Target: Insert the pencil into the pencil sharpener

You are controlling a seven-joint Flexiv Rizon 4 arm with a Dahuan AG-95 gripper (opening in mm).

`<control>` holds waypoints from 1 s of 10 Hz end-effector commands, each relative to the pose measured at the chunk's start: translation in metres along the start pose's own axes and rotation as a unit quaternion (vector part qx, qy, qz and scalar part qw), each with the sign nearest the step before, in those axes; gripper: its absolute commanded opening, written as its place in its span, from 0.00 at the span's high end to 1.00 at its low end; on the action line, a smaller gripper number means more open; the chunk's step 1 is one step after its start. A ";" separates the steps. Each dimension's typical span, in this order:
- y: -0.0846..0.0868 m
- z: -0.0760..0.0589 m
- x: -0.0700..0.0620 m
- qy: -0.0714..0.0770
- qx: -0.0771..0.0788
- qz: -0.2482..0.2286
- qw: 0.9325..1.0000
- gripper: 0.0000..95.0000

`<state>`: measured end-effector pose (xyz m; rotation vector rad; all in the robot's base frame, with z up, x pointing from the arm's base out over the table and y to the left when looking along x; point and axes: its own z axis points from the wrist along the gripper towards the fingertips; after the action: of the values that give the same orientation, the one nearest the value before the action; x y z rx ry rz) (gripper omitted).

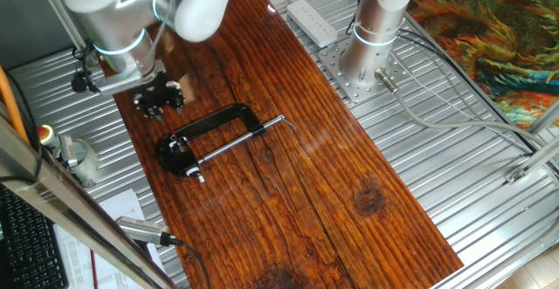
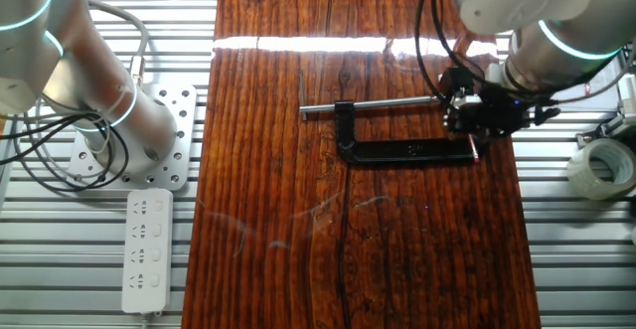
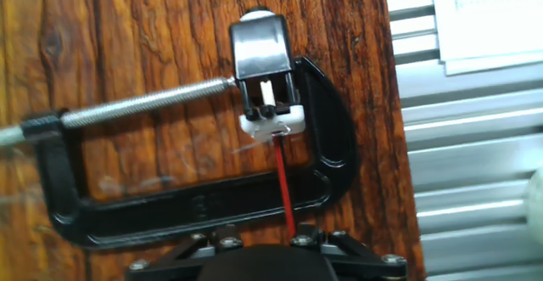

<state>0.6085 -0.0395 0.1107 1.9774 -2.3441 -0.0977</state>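
A thin red pencil (image 3: 286,183) runs from my gripper (image 3: 280,240) at the bottom of the hand view up to the pencil sharpener (image 3: 266,75). The sharpener is a small black and white box, held in a black C-clamp (image 3: 182,209) between its silver screw rod (image 3: 144,104) and its jaw. The pencil's tip sits at the sharpener's white underside. The gripper is shut on the pencil. In the fixed views the gripper (image 1: 158,99) (image 2: 484,116) hangs low over the sharpener end of the clamp (image 1: 220,121) (image 2: 407,151), and the pencil is hard to make out there.
The wooden board (image 1: 332,175) ends just beside the clamp's curved side. A second arm's base (image 1: 371,53) and a white power strip (image 1: 313,20) stand on the metal table. A tape roll (image 2: 603,167) lies off the board near the gripper. Papers (image 3: 488,14) lie past the board's edge.
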 end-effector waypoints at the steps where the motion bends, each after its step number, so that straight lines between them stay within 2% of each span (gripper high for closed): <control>1: 0.018 -0.019 -0.012 -0.004 0.003 0.079 0.997 1.00; 3: 0.022 -0.025 -0.021 -0.023 -0.002 0.115 0.993 1.00; 5: 0.021 -0.035 -0.031 -0.021 -0.003 0.155 0.988 1.00; 6: 0.024 -0.040 -0.037 -0.022 -0.001 0.210 0.977 1.00; 8: 0.026 -0.043 -0.041 -0.026 0.004 0.307 0.951 1.00; 9: 0.024 -0.047 -0.046 -0.028 0.003 0.387 0.922 1.00; 10: 0.023 -0.049 -0.049 -0.027 0.003 0.430 0.903 1.00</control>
<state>0.5955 0.0049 0.1543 1.2023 -2.8504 -0.1057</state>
